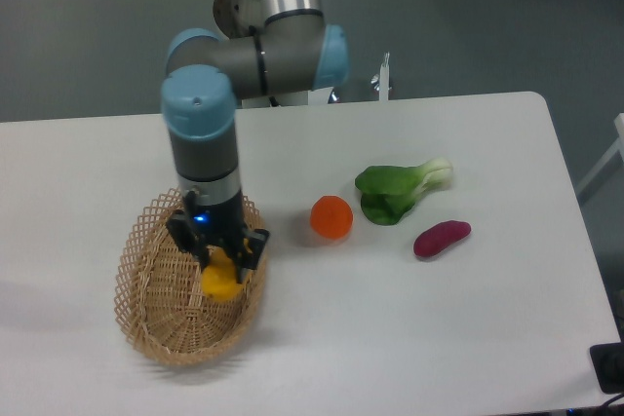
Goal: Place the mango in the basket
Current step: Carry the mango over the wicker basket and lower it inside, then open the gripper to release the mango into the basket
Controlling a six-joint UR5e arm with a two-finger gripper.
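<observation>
— While the arm hangs over the basket (156, 323), how is the gripper (220, 258) seen to stand?

— Pointed down at a tilt, black fingers spread only as wide as the fruit. The mango (220, 278) is gripped between them; its upper part is hidden by the fingers, its lower part shows yellow-orange below them.

— Where is the mango held?

— At the basket, toward the right side of the bowl. Whether it is touching the wicker floor cannot be told.

— Its long axis?

— Only a rounded lump is seen below the fingers, so the axis and pointing cannot be judged with certainty.

— Any writing or brand noted?

— No legible text is made out; a small blue light is seen on the gripper body.

— What else is recorded on the table (390, 338)?

— An orange (331, 217) just right of the basket, a leafy green vegetable (398, 190) beside it, and a purple-red sweet potato (442, 239) further right, all apart from each other.
</observation>
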